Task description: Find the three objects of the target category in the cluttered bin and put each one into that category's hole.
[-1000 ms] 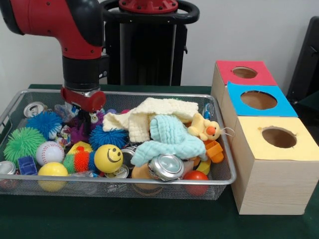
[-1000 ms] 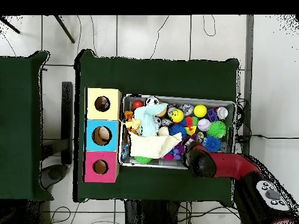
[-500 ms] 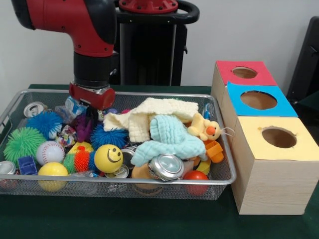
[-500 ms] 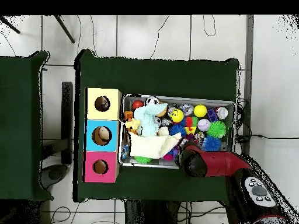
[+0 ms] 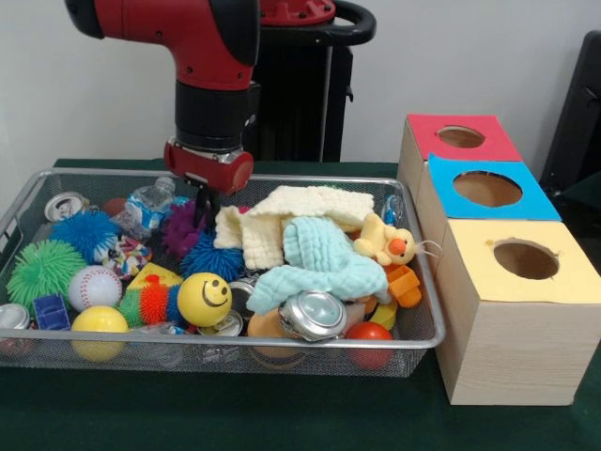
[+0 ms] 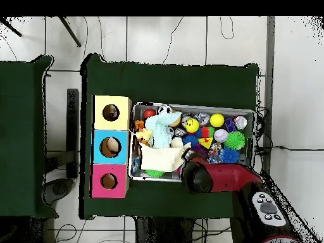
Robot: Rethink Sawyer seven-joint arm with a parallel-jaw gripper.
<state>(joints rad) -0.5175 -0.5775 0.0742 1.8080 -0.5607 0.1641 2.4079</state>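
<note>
bin (image 5: 28, 193) of wire mesh sits on the green bench (image 5: 235, 413), its long axis running across the front view, crammed rim to rim with balls, cans and cloths. the gripper (image 5: 202, 202) hangs over the far rail beside a purple spiky ball (image 5: 183, 228); whether its fingers are apart cannot be told. open bench lies along the near rim, while three boxes (image 5: 512, 310) with round holes crowd one short end.

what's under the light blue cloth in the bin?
Under the light blue cloth: a crushed silver can and an orange toy poke out at its edges. Anything deeper is covered.
</note>
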